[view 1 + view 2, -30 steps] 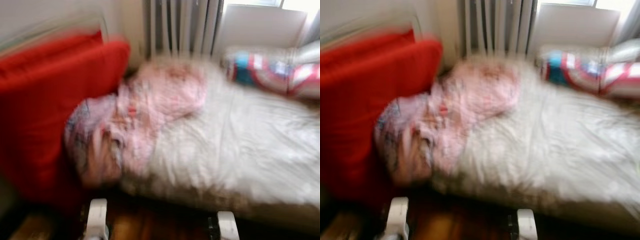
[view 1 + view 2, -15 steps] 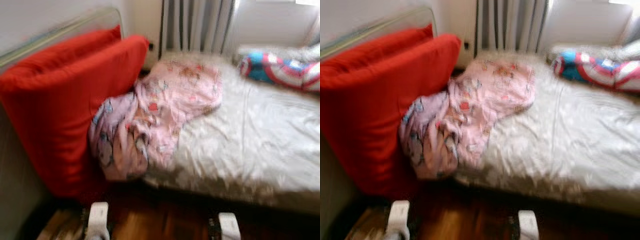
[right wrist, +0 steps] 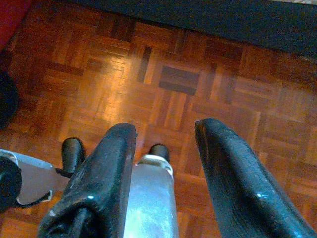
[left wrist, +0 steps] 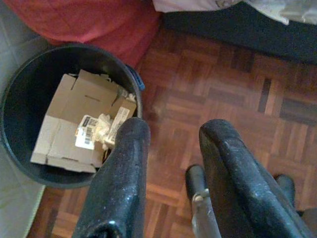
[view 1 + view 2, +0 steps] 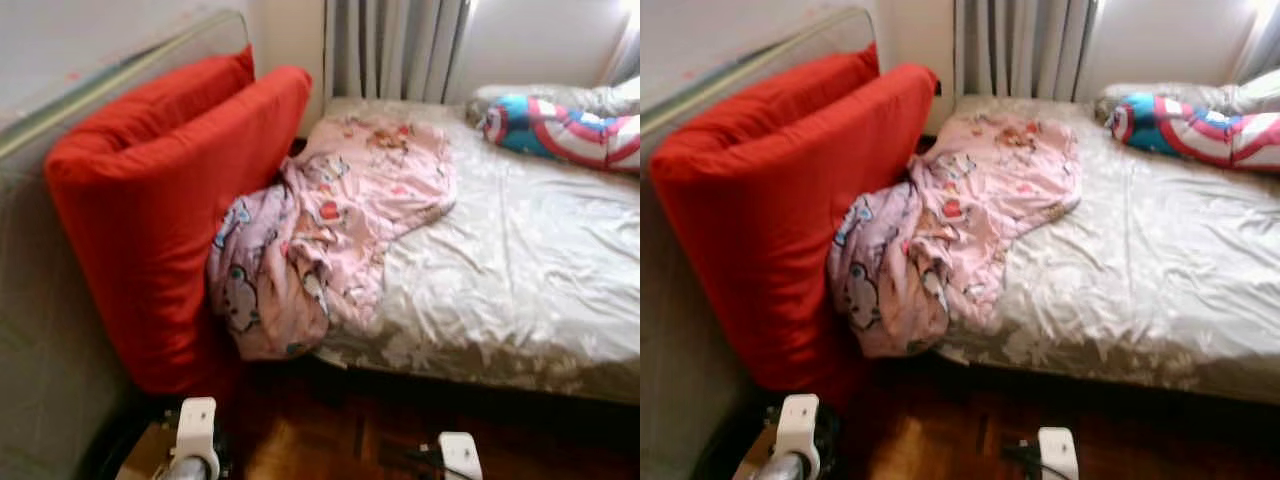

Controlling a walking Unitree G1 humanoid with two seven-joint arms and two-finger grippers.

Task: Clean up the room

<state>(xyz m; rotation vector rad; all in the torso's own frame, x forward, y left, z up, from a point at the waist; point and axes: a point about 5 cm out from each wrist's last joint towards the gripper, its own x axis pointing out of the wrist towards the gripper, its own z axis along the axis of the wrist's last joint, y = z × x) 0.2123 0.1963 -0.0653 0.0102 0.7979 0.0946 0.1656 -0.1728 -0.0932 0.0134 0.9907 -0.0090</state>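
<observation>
- Left gripper (image 4: 171, 173) hangs low at 7 o'clock, fingers parted, holding nothing; right gripper (image 3: 163, 173) at 5 o'clock, likewise spread and empty over parquet floor (image 3: 198, 84).
- Black bin (image 4: 20, 94) beside left gripper holds flattened cardboard (image 4: 74, 119): some clearing looks done.
- At 11 o'clock, pink blanket (image 5: 330, 220) lies crumpled, slumping off bed (image 5: 520, 260) against red cushions (image 5: 160, 200).
- At 1 o'clock, striped pillow (image 5: 560, 125) on bed's far side.
- Judgement: blanket unstraightened; tidying remains.
</observation>
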